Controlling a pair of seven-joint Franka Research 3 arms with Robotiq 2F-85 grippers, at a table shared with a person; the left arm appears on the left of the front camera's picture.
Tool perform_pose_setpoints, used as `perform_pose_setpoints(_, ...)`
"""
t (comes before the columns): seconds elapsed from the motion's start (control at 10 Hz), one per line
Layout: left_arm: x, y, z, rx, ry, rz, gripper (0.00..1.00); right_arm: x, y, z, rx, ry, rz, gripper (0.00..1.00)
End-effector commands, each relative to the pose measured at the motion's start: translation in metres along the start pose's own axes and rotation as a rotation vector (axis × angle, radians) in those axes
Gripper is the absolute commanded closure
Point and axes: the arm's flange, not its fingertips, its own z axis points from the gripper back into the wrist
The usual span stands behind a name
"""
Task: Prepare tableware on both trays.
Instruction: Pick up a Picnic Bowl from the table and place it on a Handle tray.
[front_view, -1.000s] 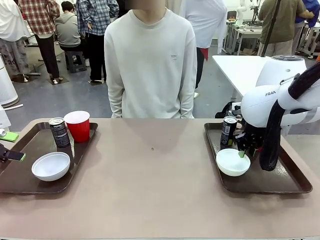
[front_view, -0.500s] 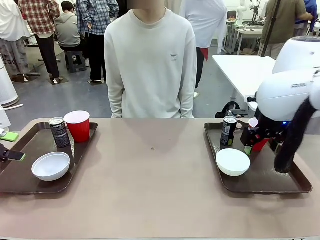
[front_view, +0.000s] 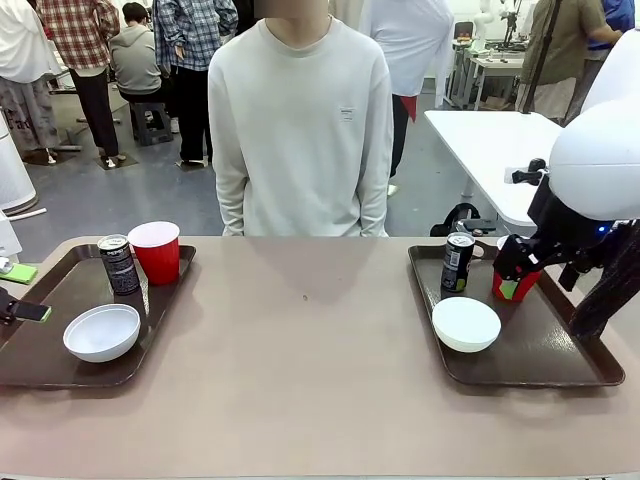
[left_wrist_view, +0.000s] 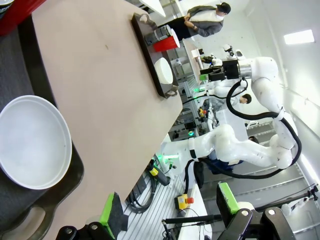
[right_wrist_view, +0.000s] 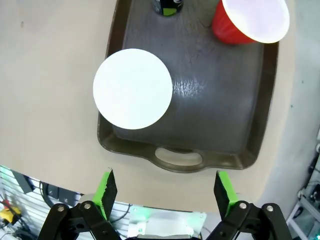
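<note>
Hovering above the right tray (front_view: 590, 372), the right hand (right_wrist_view: 166, 192) has its green-padded fingers spread wide with nothing between them; its wrist view looks straight down on the tray's three pieces: a white bowl (right_wrist_view: 132, 88) near the handle cutout, a red cup (right_wrist_view: 248, 21) toward the far rim, and a dark can (right_wrist_view: 167, 6) beside the cup; in the front view the same can (front_view: 457, 262) stands at the tray's far left corner, the cup (front_view: 512, 283) is partly hidden behind the black wrist, and the bowl (front_view: 466, 324) sits toward the tray's near left. The left tray (front_view: 40, 372) carries its own can (front_view: 119, 265), cup (front_view: 156, 252) and bowl (front_view: 101, 332); the left hand (left_wrist_view: 170, 212) is also open and empty, held well above the table at that tray's left side, its bowl (left_wrist_view: 32, 141) close by. Both sets look complete, so the step in hand appears to be pulling clear; doing it well means lifting straight up from the right tray before swinging away, keeping the open fingers and the trailing cable off the cup, which would tip easily; the person across the tabletop (front_view: 300, 370) stands back.
</note>
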Motion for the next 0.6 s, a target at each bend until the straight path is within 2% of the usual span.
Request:
perform_pose_setpoints(0.0, -0.0028, 0.0001, 0.0028, -0.007, 0.005, -0.017, 0.0, 0.0064, -0.0007, -0.0111, -0.017, -0.001, -0.009, 0.0)
perform_pose_setpoints(0.5, -0.0028, 0.0001, 0.0028, -0.007, 0.005, -0.017, 0.0, 0.0064, -0.0007, -0.0111, -0.017, -0.001, -0.009, 0.0)
